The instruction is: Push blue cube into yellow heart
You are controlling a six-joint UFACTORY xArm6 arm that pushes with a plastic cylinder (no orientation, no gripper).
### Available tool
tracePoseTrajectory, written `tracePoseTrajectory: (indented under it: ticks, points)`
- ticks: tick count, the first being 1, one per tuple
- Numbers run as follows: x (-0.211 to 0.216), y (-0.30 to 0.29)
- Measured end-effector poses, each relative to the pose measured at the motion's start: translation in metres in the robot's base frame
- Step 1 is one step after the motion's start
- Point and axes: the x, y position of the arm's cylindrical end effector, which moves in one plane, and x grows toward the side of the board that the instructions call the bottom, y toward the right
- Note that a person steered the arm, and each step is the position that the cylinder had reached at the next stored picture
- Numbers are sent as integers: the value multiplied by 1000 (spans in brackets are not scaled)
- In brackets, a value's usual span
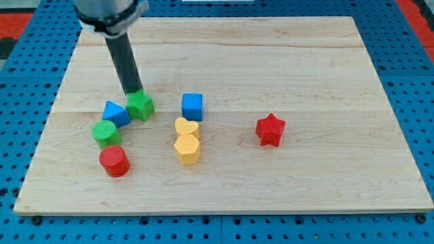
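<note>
Eight blocks: spread over a pale wooden board.
Jaws: the arm has none; it ends in a dark rod.
My tip: touching the top edge of the green star-shaped block, well left of the task's block.
Blue cube: just above the yellow heart, nearly touching.
Yellow hexagonal block: touching the heart's lower edge.
Left cluster: blue triangular block, green cylinder, red cylinder.
Red star: alone at the view's right.

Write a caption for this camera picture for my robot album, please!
My tip touches the green block while the blue cube waits just above the yellow heart.
</note>
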Motion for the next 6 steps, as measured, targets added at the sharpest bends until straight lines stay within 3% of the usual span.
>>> tracePoseTrajectory:
  ticks: [3,6]
  points:
    - [80,23]
    - [-8,45]
